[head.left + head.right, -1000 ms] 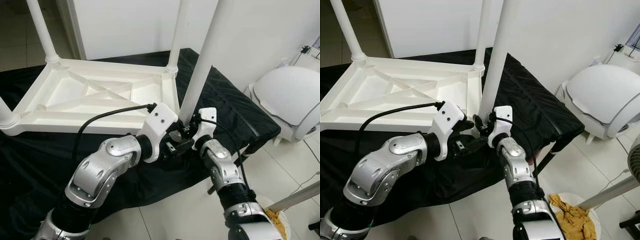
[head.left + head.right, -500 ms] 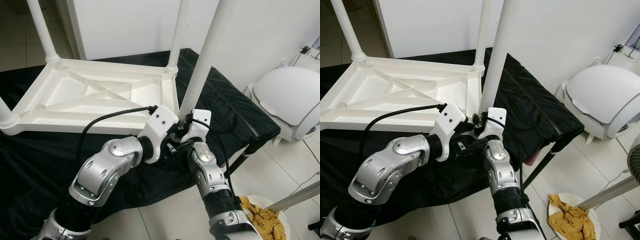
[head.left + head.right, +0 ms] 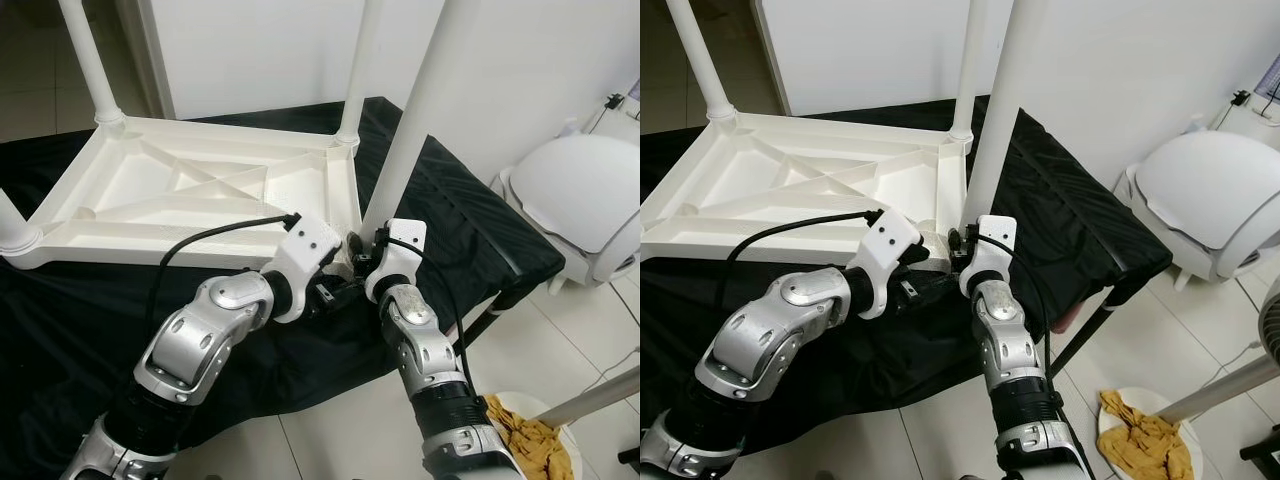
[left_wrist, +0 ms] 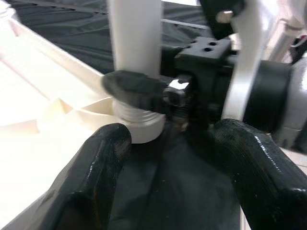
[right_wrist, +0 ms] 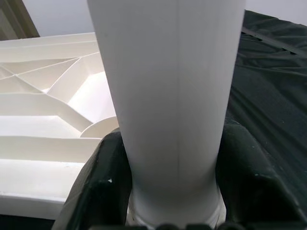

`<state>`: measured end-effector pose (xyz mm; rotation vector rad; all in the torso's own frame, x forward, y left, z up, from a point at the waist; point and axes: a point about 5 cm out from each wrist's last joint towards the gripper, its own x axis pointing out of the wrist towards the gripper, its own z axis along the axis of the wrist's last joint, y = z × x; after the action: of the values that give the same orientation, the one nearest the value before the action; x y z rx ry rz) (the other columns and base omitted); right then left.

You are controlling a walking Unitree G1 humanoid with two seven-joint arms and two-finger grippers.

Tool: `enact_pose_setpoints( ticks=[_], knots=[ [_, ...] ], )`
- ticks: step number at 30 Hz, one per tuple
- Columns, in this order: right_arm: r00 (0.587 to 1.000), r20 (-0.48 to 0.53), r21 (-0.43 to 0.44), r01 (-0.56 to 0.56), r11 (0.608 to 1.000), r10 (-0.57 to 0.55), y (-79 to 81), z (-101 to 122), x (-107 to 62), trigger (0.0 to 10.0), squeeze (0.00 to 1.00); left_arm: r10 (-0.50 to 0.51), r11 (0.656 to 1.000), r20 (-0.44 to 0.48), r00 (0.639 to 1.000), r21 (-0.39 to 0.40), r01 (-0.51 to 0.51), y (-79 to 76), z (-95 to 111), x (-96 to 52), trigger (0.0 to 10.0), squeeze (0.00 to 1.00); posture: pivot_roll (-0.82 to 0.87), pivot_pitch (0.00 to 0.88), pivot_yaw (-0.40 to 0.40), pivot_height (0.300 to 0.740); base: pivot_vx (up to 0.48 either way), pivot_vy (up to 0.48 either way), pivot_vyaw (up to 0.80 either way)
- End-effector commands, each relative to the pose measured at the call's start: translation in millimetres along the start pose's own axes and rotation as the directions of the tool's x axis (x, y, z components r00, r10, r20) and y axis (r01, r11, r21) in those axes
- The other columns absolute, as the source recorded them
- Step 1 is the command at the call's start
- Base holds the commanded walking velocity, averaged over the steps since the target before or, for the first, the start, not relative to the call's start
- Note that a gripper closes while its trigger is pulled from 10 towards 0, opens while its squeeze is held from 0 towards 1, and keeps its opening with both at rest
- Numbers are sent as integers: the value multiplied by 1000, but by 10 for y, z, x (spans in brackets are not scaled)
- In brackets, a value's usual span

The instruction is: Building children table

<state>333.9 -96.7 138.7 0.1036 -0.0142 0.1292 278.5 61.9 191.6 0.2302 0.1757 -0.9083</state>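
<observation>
Right gripper point(image 3: 368, 258) is clamping the base of the near table leg point(image 3: 410, 130) in the eye views; the leg is standing upright at the upturned tabletop's point(image 3: 190, 190) near right corner socket. Left wrist view: left gripper point(image 4: 168, 158) is hanging open, empty, just beside that socket. Right wrist view: fingers point(image 5: 103, 187) are pressing both sides of the leg, long axis vertical.

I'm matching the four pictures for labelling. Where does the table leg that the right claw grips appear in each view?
Left eye view: table leg rises from the upturned table's near right corner, right of centre.
Right eye view: just right of centre, above the right claw.
Left wrist view: upper middle.
Right wrist view: central, between the fingers.
Shared landmark: the leg's threaded socket.
</observation>
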Motion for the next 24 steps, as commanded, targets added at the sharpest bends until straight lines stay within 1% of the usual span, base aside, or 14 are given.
enact_pose_setpoints(
  ticks=[1, 2, 5, 6, 8, 13, 15, 16, 17, 18, 20, 22, 23, 24],
  knots=[
    [999, -46, 6, 12, 1000, -12, -119, -88, -42, 10000, 0, 86, 996, 1, 996, 14, -86, 91, 14, -15, 10000, 0, -68, 21, -68, 740, 0, 0, 0],
    [999, -46, 6, 12, 1000, -12, -119, -88, -42, 10000, 0, 86, 996, 1, 996, 14, -86, 91, 14, -15, 10000, 0, -68, 21, -68, 740, 0, 0, 0],
    [999, -25, -15, -28, 1000, 27, -214, -35, -42, 10000, 0, 102, 995, 1, 995, 17, -102, 135, 9, -43, 10000, 0, -69, 28, -74, 740, 0, 0, 0],
    [999, -14, -25, -45, 999, 45, -251, -10, -41, 10000, 1000, 105, 994, 2, 994, 19, -105, 147, 12, -50, 10000, 0, -69, 29, -75, 740, 0, 0, 0],
    [998, 2, -32, -70, 997, 70, -328, 47, -41, 10000, 1000, 107, 994, 12, 994, 20, -107, 156, 35, -49, 10000, 0, -70, 30, -78, 740, 0, 0, 0],
    [991, 52, -41, -118, 992, 120, -408, 198, -38, 10000, 1000, 109, 994, 22, 994, 24, -109, 162, 63, -32, 10000, 0, -73, 32, -83, 740, 0, 0, 0],
    [991, 52, -41, -118, 992, 120, -408, 198, -38, 10000, 1000, 109, 994, 22, 994, 24, -109, 162, 63, -32, 10000, 0, -73, 32, -83, 740, 0, 0, 0],
    [975, 57, -33, -213, 976, 215, -413, 265, -14, 10000, 608, 107, 994, 28, 994, 25, -108, 168, 82, -21, 10000, 0, -70, 37, -83, 740, 0, 0, 0],
    [975, 57, -33, -213, 976, 215, -413, 265, -14, 10000, 608, 107, 994, 28, 994, 25, -108, 168, 82, -21, 10000, 0, -70, 37, -83, 740, 0, 0, 0],
    [960, 56, -33, -274, 961, 275, -416, 295, -2, 10000, 0, 106, 994, 31, 994, 26, -107, 169, 93, -15, 10000, 0, -70, 37, -83, 740, 0, 0, 0],
    [953, 46, -40, -297, 954, 299, -429, 295, 10, 10000, 0, 104, 994, 31, 994, 28, -105, 168, 95, -15, 10000, 0, -67, 41, -82, 740, 0, 0, 0],
    [926, 7, -73, -376, 924, 377, -462, 265, 39, 10000, 0, 98, 994, 30, 995, 37, -99, 161, 103, -11, 10000, 0, -53, 48, -83, 740, 0, 0, 0],
    [926, 7, -73, -376, 924, 377, -462, 265, 39, 10000, 0, 98, 994, 30, 995, 37, -99, 161, 103, -11, 10000, 0, -53, 48, -83, 740, 0, 0, 0],
    [913, -10, -79, -408, 910, 408, -486, 245, 55, 10000, 0, 94, 994, 28, 995, 48, -95, 153, 107, -8, 10000, 0, -47, 49, -84, 740, 0, 0, 0]
  ],
)
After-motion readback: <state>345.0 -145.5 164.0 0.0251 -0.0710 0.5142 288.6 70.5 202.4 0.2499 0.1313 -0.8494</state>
